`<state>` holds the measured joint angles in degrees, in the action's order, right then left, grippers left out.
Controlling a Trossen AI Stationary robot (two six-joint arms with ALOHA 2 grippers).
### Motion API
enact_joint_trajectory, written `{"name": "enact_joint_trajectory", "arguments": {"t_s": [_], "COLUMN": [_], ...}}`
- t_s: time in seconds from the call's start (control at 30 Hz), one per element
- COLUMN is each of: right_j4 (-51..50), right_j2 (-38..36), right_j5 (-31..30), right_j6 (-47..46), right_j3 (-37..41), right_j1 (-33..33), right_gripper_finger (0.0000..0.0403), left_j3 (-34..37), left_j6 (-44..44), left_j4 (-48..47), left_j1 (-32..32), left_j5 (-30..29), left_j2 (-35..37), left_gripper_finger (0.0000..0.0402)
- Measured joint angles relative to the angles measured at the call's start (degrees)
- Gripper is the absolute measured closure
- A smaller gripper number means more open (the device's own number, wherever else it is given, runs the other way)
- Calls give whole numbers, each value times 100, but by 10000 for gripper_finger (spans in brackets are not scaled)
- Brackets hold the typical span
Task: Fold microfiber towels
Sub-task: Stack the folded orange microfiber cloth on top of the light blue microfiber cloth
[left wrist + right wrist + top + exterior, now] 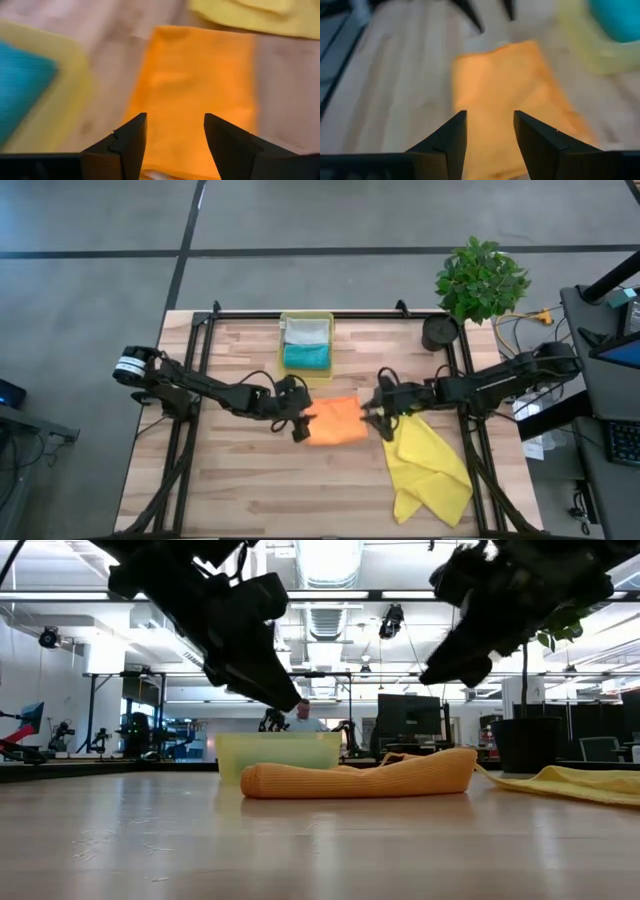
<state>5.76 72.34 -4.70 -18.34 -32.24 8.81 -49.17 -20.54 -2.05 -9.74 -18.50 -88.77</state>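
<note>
An orange towel lies folded flat on the wooden table's middle, also plain in the low view. My left gripper hovers open above the orange towel's left end, touching nothing. My right gripper hovers open above its right end, also clear of it. A larger yellow towel lies crumpled on the table at the right. A teal towel and a light grey towel lie in the yellow tray.
The translucent yellow tray stands just beyond the orange towel. A dark round pot with a green plant stands at the far right corner. Bare wood stretches toward the near edge.
</note>
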Motion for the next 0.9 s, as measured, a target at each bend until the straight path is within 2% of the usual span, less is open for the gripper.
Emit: {"name": "enact_joint_trajectory", "arguments": {"t_s": [0.1,0.23,0.4,0.5,0.67,0.77,0.9], "right_j4": [7,49,-141,-160,284,302,319], "right_j2": [47,202,697,1071,1763,2207,2479], "right_j5": [357,362,333,-6,-704,-1142,-1236], "right_j6": [611,1750,2938,3652,4161,4254,4230], "right_j3": [1,-41,-226,-294,-305,-316,-348], "right_j1": [178,489,863,1036,1019,1037,1055], "right_gripper_finger": [245,230,185,161,138,138,152], "left_j3": [0,4,4,4,4,4,4], "left_j6": [-8,-164,-748,-1082,-1501,-1640,-1616], "left_j4": [40,34,34,62,226,385,858], "left_j1": [-60,-194,-327,-446,-694,-836,-1004], "left_j5": [470,576,614,620,631,630,621], "left_j2": [-72,-151,-150,-144,-142,-142,-142], "left_gripper_finger": [217,217,217,217,217,217,217]}}
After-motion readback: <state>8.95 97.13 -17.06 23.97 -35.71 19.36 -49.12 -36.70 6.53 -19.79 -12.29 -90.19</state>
